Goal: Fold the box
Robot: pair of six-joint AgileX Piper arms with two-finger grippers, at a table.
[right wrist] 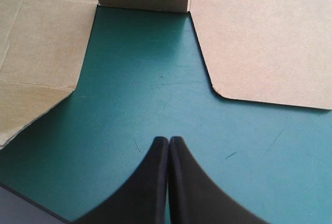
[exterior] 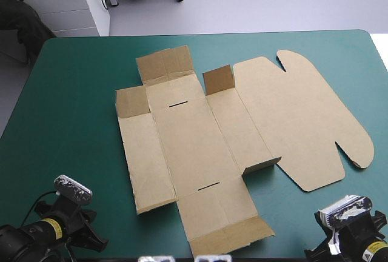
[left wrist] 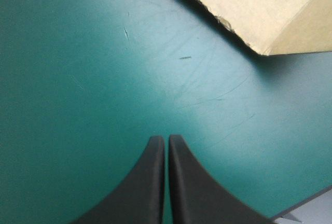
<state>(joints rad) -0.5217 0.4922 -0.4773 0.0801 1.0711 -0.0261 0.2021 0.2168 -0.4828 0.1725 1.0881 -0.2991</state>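
Both left claw (left wrist: 166, 140) and right claw (right wrist: 169, 141) are closed, near the box (exterior: 194, 147).

workroom or lab, white drawer cabinet (exterior: 60, 8), grey floor (exterior: 273, 1)

The left tool (left wrist: 166, 139) and the right tool (right wrist: 168, 140) both hover low, each closed tight into one pointed black arch.
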